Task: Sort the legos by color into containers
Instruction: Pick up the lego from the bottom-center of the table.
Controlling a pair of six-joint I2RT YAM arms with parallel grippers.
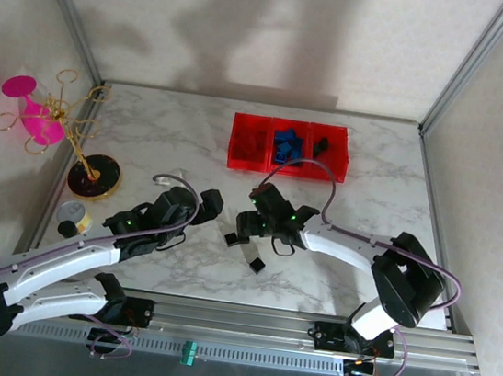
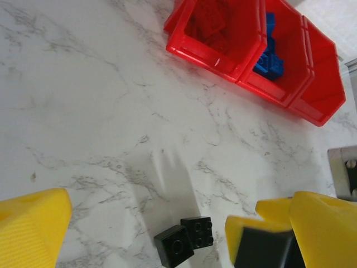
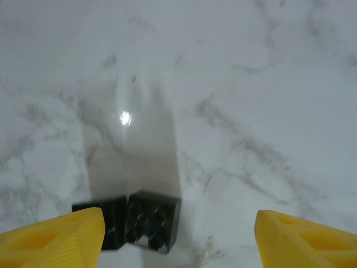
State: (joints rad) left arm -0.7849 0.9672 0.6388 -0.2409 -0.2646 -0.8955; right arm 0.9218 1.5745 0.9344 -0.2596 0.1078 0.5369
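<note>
Hovering low, the right claw (image 3: 178, 229) is released, its yellow fingers wide apart around two glossy studded black legos (image 3: 149, 220) on the marble tabletop (image 3: 251, 84). The left wrist view shows more: the left claw (image 2: 148, 220), also spread, and the red plastic containers (image 2: 206, 56) at upper right, one holding blue bricks (image 2: 269, 58).

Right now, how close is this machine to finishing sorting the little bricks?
Nearly done, it seems. The red bricks lie in the left compartment of the bins, blue bricks in the middle, a black brick in the right. In hand: the right end effector, open, hangs over two black bricks on the table. Left: gripping those and a third black brick nearer the front, and dropping them in the right compartment.
</note>
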